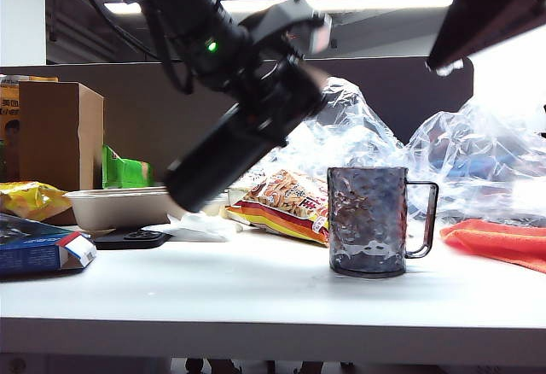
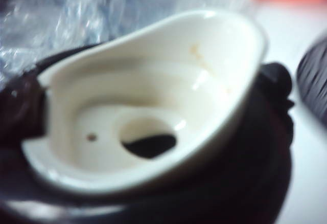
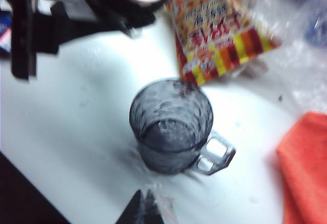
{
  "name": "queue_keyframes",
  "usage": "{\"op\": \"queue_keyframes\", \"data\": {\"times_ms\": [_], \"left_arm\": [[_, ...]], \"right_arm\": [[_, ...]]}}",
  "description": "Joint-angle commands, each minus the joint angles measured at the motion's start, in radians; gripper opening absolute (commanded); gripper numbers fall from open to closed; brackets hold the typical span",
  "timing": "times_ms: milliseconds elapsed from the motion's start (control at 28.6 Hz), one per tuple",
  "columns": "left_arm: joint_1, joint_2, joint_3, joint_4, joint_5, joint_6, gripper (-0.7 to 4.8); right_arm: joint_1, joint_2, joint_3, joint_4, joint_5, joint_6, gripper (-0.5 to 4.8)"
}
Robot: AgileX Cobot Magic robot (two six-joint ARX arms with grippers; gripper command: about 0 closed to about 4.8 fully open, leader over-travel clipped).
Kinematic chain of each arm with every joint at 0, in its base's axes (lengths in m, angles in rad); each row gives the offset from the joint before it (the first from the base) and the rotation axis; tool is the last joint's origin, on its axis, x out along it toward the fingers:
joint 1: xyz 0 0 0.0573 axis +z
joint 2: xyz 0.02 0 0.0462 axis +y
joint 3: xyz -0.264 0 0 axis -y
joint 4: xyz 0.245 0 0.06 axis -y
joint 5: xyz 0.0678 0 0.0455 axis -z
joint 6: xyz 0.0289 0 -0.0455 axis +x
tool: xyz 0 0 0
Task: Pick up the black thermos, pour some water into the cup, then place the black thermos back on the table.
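The left gripper has its jaws clamped around the thermos, held tilted in the air, spout up toward the cup on the worktop. The right gripper hovers above the cup, jaws closed and empty. The thermos looks rigid, smooth and probably heavy with water; a mid-body grip suits it.

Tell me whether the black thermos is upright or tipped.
Tipped. In the exterior view the black thermos hangs slanted above the table, held by the left gripper, spout end raised toward the cup. The left wrist view shows its lid open.
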Motion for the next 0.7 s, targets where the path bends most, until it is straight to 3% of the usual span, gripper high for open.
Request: {"op": "queue_keyframes", "data": {"times_ms": [35, 140, 349, 699], "left_arm": [[0.000, -0.008, 0.009, 0.037, -0.031, 0.145, -0.06], [0.000, -0.008, 0.009, 0.037, -0.033, 0.210, -0.06], [-0.022, -0.006, 0.009, 0.082, -0.026, 0.225, -0.06], [-0.064, -0.006, 0.009, 0.080, -0.035, 0.383, -0.06]], "right_arm": [[-0.001, -0.002, -0.023, 0.011, -0.034, -0.004, -0.05], [-0.001, -0.002, -0.045, 0.013, -0.038, 0.003, -0.05], [-0.001, -0.002, -0.049, 0.027, -0.040, 0.003, -0.05], [-0.001, -0.002, -0.050, 0.037, -0.039, 0.003, -0.05]]}}
